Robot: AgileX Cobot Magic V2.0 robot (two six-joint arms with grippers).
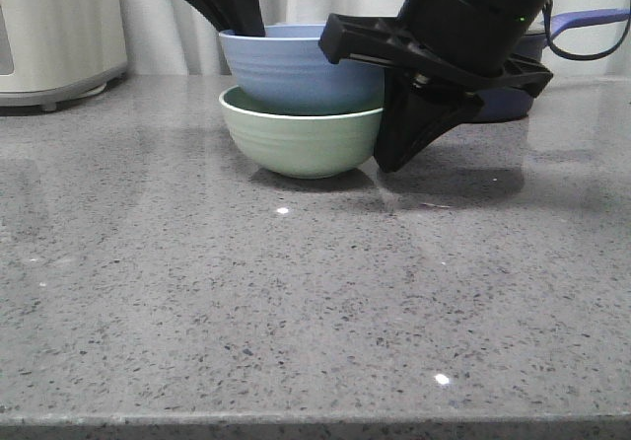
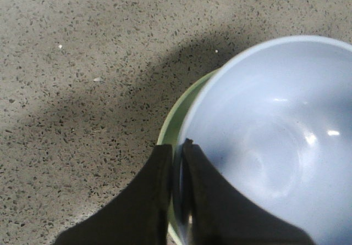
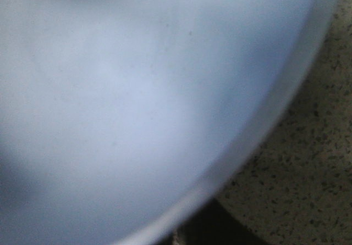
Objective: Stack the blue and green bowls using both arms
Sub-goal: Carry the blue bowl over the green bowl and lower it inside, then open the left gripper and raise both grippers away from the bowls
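The blue bowl (image 1: 301, 70) sits nested inside the green bowl (image 1: 301, 144) at the middle back of the grey speckled counter. My left gripper (image 1: 242, 16) comes down from the upper left and is shut on the blue bowl's rim; in the left wrist view its fingers (image 2: 165, 168) straddle that rim (image 2: 220, 80), with a sliver of the green bowl (image 2: 176, 124) showing outside it. My right gripper (image 1: 394, 149) stands against the right side of both bowls, one black finger reaching down beside the green bowl. The right wrist view is filled by the blurred blue bowl (image 3: 137, 91), with a single dark finger (image 3: 212, 228) outside its rim.
A white appliance (image 1: 49, 36) stands at the back left. A dark navy saucepan (image 1: 508, 100) with a blue handle (image 1: 592, 18) sits behind my right arm. Curtains hang along the back. The counter's front edge (image 1: 315, 422) runs along the bottom.
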